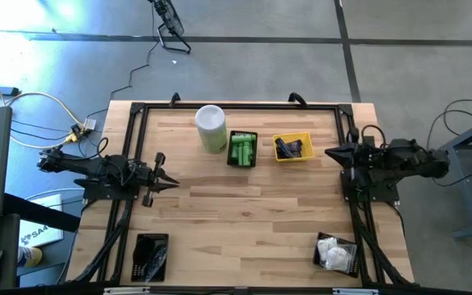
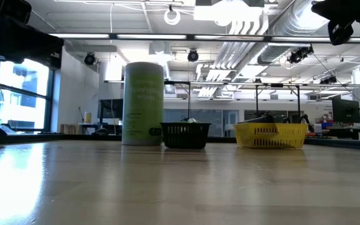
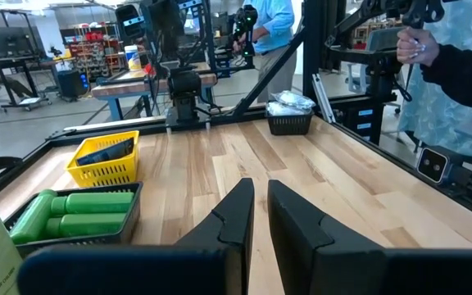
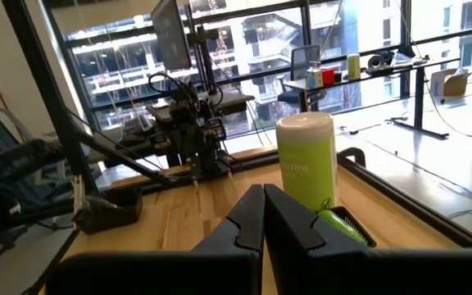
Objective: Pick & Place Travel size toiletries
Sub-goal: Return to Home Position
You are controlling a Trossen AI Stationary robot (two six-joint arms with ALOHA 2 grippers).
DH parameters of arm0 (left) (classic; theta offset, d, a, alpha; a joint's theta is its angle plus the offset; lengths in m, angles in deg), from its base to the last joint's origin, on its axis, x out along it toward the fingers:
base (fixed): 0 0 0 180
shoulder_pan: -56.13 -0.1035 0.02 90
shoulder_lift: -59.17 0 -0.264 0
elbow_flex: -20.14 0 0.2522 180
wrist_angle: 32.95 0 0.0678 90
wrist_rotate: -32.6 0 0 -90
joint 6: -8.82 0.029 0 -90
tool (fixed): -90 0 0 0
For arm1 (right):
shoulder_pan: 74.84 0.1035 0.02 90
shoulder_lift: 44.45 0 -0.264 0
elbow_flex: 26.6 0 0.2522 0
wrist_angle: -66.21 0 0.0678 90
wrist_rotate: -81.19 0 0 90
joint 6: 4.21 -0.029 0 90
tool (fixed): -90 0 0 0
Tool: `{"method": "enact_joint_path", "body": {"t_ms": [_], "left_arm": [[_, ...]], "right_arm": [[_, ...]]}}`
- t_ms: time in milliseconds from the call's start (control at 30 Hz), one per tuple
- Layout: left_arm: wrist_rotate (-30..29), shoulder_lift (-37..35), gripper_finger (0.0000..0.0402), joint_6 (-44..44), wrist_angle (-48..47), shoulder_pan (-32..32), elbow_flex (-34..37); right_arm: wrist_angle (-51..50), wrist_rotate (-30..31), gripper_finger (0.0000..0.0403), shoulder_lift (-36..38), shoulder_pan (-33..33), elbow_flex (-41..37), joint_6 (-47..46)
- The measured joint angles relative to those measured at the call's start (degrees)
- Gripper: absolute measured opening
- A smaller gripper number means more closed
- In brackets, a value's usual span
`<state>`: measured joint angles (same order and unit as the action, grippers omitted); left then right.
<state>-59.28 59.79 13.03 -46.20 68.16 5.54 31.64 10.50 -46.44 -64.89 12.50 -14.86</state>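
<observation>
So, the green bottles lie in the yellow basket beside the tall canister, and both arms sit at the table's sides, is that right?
Not quite: the green bottles lie in the black basket beside the tall canister; the yellow basket holds dark navy tubes. The high view shows this. The left arm and right arm do sit at the table's sides.

Table [image 1: 244, 205]: pale wood planks, smooth; in the low view I see a soft sheen on it. Frame [image 1: 260, 106]: black metal, matt. Left gripper [image 3: 260, 192] and right gripper [image 4: 263, 192]: dark plastic, matt, as far as I can judge. Bottles [image 3: 88, 209]: green plastic, smooth, dull gloss. Yellow basket [image 3: 105, 170] and black basket [image 2: 185, 136]: open mesh; I cannot tell wire from plastic. Packets [image 1: 333, 250], near right: white, soft, crinkled. Canister [image 4: 306, 164]: smooth, with a matt label.
</observation>
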Motion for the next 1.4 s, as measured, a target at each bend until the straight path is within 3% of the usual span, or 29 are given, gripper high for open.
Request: {"method": "enact_joint_path", "body": {"t_ms": [567, 1000, 1400], "left_arm": [[0.0, 0.0, 0.0033, 0.0, 0.0, 0.0, 0.0], [0.0, 0.0, 0.0033, 0.0, 0.0, 0.0, 0.0], [0.0, 0.0, 0.0033, 0.0, 0.0, 0.0, 0.0]], "right_arm": [[0.3, 1.7, 0.0003, 1.5, 0.0, -0.6, -3.0], [16.2, 1.2, 0.0002, 1.6, 0.0, -18.7, -6.3], [21.4, -4.0, 0.0002, 1.6, 0.0, -23.6, -4.1]]}}
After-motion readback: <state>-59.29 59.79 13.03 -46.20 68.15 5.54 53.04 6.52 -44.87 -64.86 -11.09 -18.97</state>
